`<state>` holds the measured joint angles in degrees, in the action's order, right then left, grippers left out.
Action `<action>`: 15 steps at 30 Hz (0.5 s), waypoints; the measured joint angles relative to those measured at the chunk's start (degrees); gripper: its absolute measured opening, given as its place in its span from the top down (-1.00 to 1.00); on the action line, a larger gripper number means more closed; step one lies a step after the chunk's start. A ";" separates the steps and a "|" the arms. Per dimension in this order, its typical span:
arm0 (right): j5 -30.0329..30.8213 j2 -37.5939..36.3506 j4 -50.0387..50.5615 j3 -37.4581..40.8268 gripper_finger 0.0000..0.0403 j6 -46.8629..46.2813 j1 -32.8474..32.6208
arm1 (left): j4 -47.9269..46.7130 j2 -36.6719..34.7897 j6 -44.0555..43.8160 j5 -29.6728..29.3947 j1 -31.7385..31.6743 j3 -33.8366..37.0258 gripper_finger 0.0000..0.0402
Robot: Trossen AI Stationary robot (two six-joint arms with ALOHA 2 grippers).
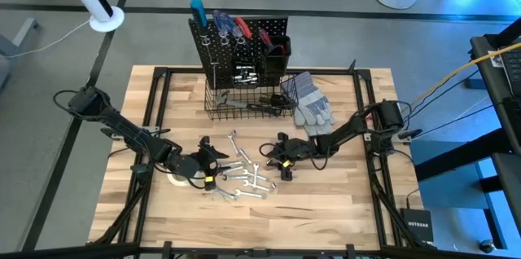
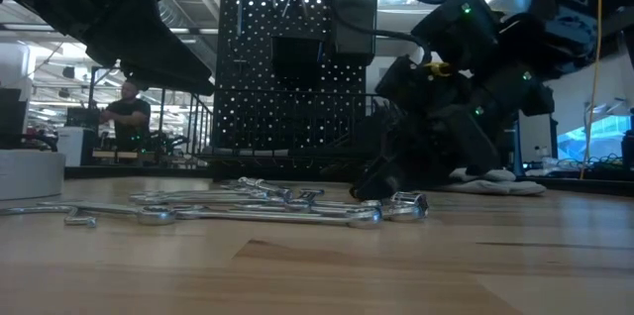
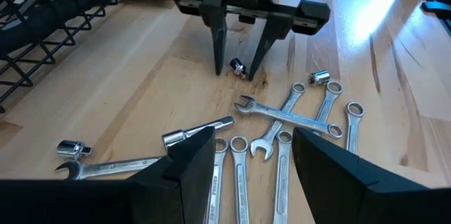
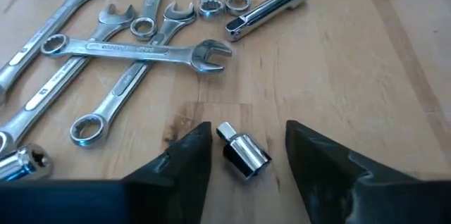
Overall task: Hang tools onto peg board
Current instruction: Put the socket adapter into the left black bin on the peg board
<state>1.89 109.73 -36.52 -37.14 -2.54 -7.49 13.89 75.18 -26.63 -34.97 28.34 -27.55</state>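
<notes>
Several silver wrenches [image 1: 242, 179] [image 3: 282, 122] [image 4: 127, 48] lie flat in a loose pile on the wooden table, with a chrome extension bar [image 4: 275, 5] beside them. A small silver socket adapter [image 4: 243, 155] [image 3: 237, 66] lies on its side on the wood. My right gripper [image 4: 243, 146] [image 1: 274, 160] is open and low over the table, one finger on either side of the adapter, with gaps showing. My left gripper [image 3: 243, 160] [image 1: 213, 156] is open and hovers over the pile's left part. The peg board [image 1: 240, 35] [image 2: 287, 77] stands at the far side and has tools hanging on it.
A black wire basket [image 1: 244, 100] sits at the peg board's base. Grey work gloves [image 1: 309, 100] lie to its right. A white roll [image 1: 174, 178] rests on the table below my left arm. Bare wood lies along the near edge. A person stands in the room beyond.
</notes>
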 joint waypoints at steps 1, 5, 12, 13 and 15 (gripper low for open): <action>0.03 -0.02 0.45 -0.01 0.14 0.03 0.00 | 0.01 0.00 0.00 0.00 0.00 0.00 0.09; 0.03 0.00 1.50 -0.01 0.37 2.68 0.00 | 0.02 -0.01 0.02 0.00 0.00 0.00 0.09; -0.26 -0.03 1.50 0.06 0.66 5.90 -0.04 | 0.00 -0.01 0.01 0.00 0.00 0.00 0.09; -0.26 -0.26 1.50 0.08 0.66 6.00 -0.04 | 0.02 -0.02 0.01 -0.01 0.00 0.00 0.09; -0.23 -0.69 1.66 0.12 0.66 6.03 -0.04 | 0.00 0.00 0.02 -0.01 0.00 0.00 0.09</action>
<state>1.66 109.04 -34.87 -37.01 3.49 -7.53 13.89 75.17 -26.61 -34.98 28.34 -27.55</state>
